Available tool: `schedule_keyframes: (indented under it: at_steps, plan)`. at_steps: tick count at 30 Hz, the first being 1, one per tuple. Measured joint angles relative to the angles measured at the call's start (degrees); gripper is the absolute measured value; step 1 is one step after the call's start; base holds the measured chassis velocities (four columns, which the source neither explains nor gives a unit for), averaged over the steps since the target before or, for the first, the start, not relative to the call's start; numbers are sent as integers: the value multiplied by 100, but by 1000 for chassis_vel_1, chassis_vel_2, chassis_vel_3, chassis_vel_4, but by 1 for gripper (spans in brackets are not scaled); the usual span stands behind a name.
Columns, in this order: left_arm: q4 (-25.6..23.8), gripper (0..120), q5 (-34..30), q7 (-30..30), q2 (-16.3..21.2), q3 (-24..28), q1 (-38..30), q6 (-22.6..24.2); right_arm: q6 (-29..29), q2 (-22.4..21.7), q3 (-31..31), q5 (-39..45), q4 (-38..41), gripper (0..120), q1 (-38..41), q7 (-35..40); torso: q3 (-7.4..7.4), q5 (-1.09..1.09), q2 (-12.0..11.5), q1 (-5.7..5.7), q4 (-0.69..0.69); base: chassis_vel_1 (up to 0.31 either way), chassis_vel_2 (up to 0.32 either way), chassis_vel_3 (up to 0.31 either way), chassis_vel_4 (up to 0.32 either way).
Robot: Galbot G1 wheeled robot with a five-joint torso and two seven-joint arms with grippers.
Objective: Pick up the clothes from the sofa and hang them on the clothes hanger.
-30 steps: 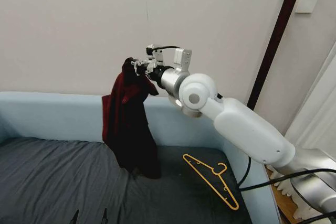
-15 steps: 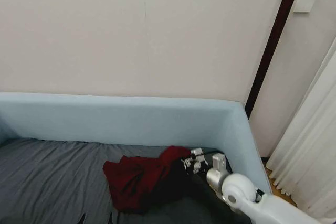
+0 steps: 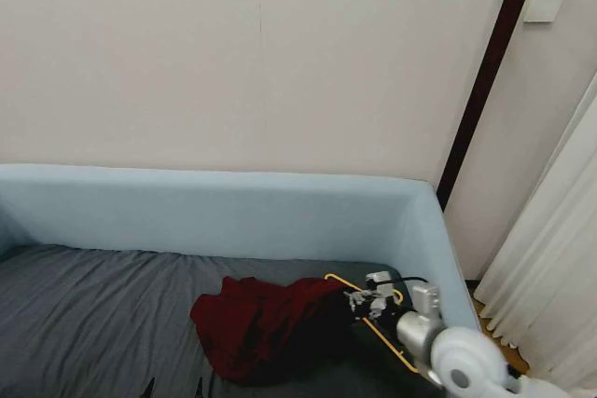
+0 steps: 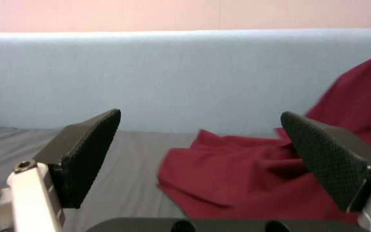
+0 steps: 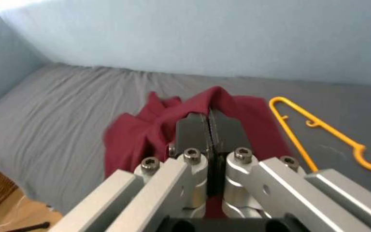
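The dark red garment (image 3: 266, 323) lay crumpled on the grey sofa seat (image 3: 93, 314), near the pale blue backrest (image 3: 233, 212). Its right edge was raised near the yellow hanger (image 3: 395, 349). The right gripper (image 3: 367, 303) sat low at that same edge, just above the hanger. The left gripper (image 4: 200, 123) waited low in front of the sofa with its fingers spread wide and nothing between them. To do the pick well, the right arm would need a firm pinch on a thick fold rather than a loose hem. It should then rise straight, so the cloth came clear of the seat without snagging the hanger or dragging it along. The right wrist view added what the head view could not. It showed the right gripper's two pads (image 5: 198, 130) pressed flat together with no gap, over a ridge of red fabric. Whether any cloth was caught between them could not be told. The left wrist view showed the garment's near side, rumpled on the seat and rising at the right.
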Motion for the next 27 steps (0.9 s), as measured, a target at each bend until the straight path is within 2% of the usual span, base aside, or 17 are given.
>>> schedule_keyframes:
  at_steps: [2, 5, 7, 8, 9, 10, 12, 13, 14, 16, 17, 18, 19, 22, 24, 25, 27]
  plan:
    - [2, 98, 31, 4, -16, 13, -15, -5, -107, -216, 106, 405, 362, 0, 28, 248, 0, -3, 0, 0, 1, 0, 0, 0, 0]
    - [-31, 98, 39, 4, -19, 7, -10, -16, -201, -193, 26, 626, 615, 0, 155, 476, 0, -3, 0, 0, 5, 0, 0, 0, 0]
    - [-44, 98, 38, 4, 5, 0, -14, -26, -276, 87, -207, 645, 663, 0, 252, 610, 0, -2, 0, 0, 4, 0, 0, 0, 0]
    - [-31, 98, 35, 5, 26, -21, -11, -45, -307, 363, -465, 538, 483, 0, 362, 637, 0, -3, 1, 0, 1, 0, 0, 0, 0]
    - [-31, 98, 35, 5, 26, -21, -11, -45, -307, 363, -465, 538, 483, 0, 362, 637, 0, -3, 1, 0, 1, 0, 0, 0, 0]
    - [-13, 98, 33, 5, 33, -39, 3, -66, -322, 598, -687, 426, 264, 0, 474, 647, 0, -2, 1, 0, 0, 0, 0, 0, 0]
    - [30, 98, 33, 5, 37, -102, 74, -133, -332, 1394, -1367, 12, -675, 0, 962, 601, 1, -1, 0, 0, 2, 0, 0, 0, 0]
    - [32, 98, 35, 7, 37, -121, 98, -147, -328, 1622, -1537, -126, -961, 0, 1120, 570, 2, -1, 0, 0, 3, 0, 0, 0, 0]
    - [32, 98, 35, 7, 37, -121, 98, -147, -328, 1622, -1537, -126, -961, 0, 1120, 570, 2, -1, 0, 0, 3, 0, 0, 0, 0]
    - [18, 98, 41, 6, 33, -172, 181, -169, -269, 2639, -2098, -653, -2343, 0, 1782, 467, 2, -3, 0, 1, 7, 0, 0, 0, 0]
    - [-3, 98, 43, 6, 28, -191, 202, -169, -233, 2995, -2259, -818, -2890, 0, 2004, 451, 2, -3, -1, 2, 10, 0, 0, 0, 0]
    - [-25, 98, 44, 5, 26, -208, 222, -170, -196, 3344, -2399, -958, -3367, 0, 2192, 444, 3, -4, -2, 2, 6, 0, 0, 0, 0]
    - [-25, 98, 44, 5, 26, -208, 222, -170, -196, 3344, -2399, -958, -3367, 0, 2192, 444, 3, -4, -2, 2, 6, 0, 0, 0, 0]
    - [-66, 98, 60, 7, 12, -246, 271, -170, 31, 4313, -2757, -1309, -4528, 0, 2623, 455, 2, -6, -1, 2, 3, 0, 0, 0, 0]
    - [-68, 98, 78, 6, -4, -263, 294, -183, 170, 4834, -2937, -1444, -5059, 0, 2812, 476, 2, -4, -1, 2, 6, 0, 0, 0, 0]
    - [-68, 98, 78, 6, -4, -263, 294, -183, 170, 4834, -2937, -1444, -5059, 0, 2812, 476, 2, -4, -1, 2, 6, 0, 0, 0, 0]
    - [-48, 98, 135, 1, -37, -266, 311, -221, 273, 5238, -3117, -1583, -5590, 0, 2981, 480, 1, -5, -1, 1, 5, 0, 0, 0, 0]
